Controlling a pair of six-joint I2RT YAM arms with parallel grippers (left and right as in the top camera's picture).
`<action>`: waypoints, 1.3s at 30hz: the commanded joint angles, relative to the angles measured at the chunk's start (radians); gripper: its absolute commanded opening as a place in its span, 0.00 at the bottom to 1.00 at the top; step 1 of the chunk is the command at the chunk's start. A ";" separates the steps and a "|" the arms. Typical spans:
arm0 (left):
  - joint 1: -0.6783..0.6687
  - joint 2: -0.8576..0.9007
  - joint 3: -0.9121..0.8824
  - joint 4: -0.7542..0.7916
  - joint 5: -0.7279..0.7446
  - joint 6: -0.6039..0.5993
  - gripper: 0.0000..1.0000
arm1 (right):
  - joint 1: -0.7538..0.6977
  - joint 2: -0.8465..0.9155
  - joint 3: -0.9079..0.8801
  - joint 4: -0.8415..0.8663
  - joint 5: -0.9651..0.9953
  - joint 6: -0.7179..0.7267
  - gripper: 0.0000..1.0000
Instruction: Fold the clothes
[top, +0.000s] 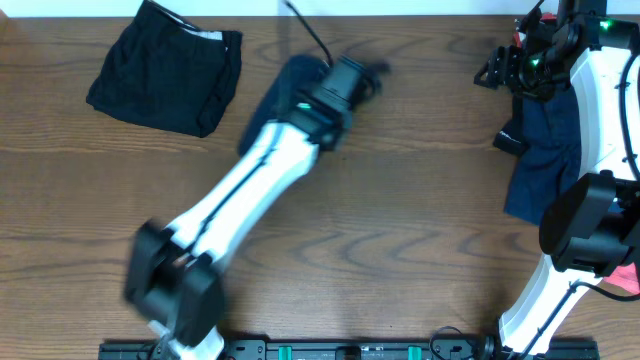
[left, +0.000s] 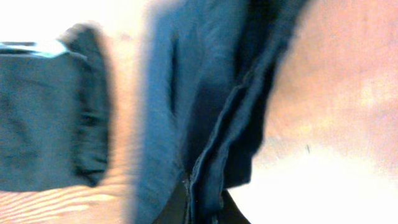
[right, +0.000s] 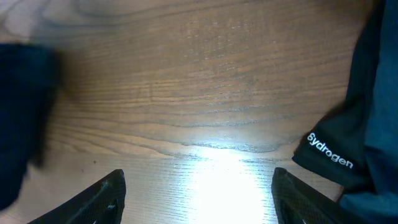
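Observation:
My left gripper (top: 350, 80) is at the back middle of the table, shut on a pair of navy shorts (top: 288, 85). In the blurred left wrist view the navy fabric (left: 205, 93) runs up from between the fingers (left: 200, 208). A folded black garment (top: 165, 68) lies at the back left and also shows in the left wrist view (left: 43, 124). My right gripper (top: 503, 68) is open and empty well above bare wood (right: 199, 193). A pile of navy shorts (top: 545, 150) lies below it on the right, and a hem printed "Hydrogen" (right: 329, 155) shows beside the right finger.
A coral-pink garment (top: 625, 275) peeks out at the right edge behind the right arm's base. The left arm (top: 240, 200) stretches diagonally across the wooden table (top: 400, 230). A dark blurred shape (right: 18, 118) sits at the left of the right wrist view.

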 joint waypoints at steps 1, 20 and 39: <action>0.065 -0.106 0.028 0.028 -0.044 -0.045 0.06 | 0.003 -0.018 0.008 -0.001 0.003 -0.014 0.73; 0.377 -0.229 0.028 0.200 -0.204 -0.105 0.06 | 0.023 -0.018 0.007 0.000 0.003 -0.013 0.73; 0.621 -0.235 0.028 0.104 -0.655 -0.583 0.06 | 0.074 -0.018 0.007 0.000 0.003 -0.013 0.73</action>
